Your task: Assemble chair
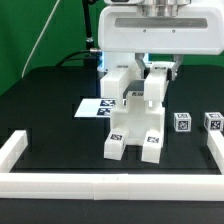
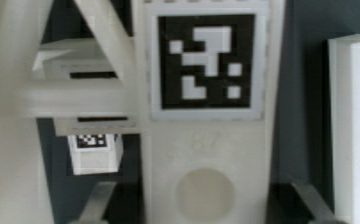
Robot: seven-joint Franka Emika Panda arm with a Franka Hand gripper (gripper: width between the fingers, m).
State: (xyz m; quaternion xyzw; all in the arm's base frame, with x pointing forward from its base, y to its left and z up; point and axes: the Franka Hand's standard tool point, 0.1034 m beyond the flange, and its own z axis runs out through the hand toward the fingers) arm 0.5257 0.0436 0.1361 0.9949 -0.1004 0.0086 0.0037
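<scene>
Chair [image 1: 131, 125], partly built, lies tipped over mid-table [image 1: 55, 140], just in front of the marker board [image 1: 95, 108]. We see the gripper [image 1: 157, 70] closed narrowly on a level tagged bar of it. Two loose tagged blocks [image 1: 183, 122] sit close together toward the exterior view's right, inside the white border rails [image 1: 100, 185].

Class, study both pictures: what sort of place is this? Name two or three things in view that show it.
Probably a robotics lab test bench: a black table fenced by white border rails, the marker board lying on it, and tagged white chair parts under a robot arm.
</scene>
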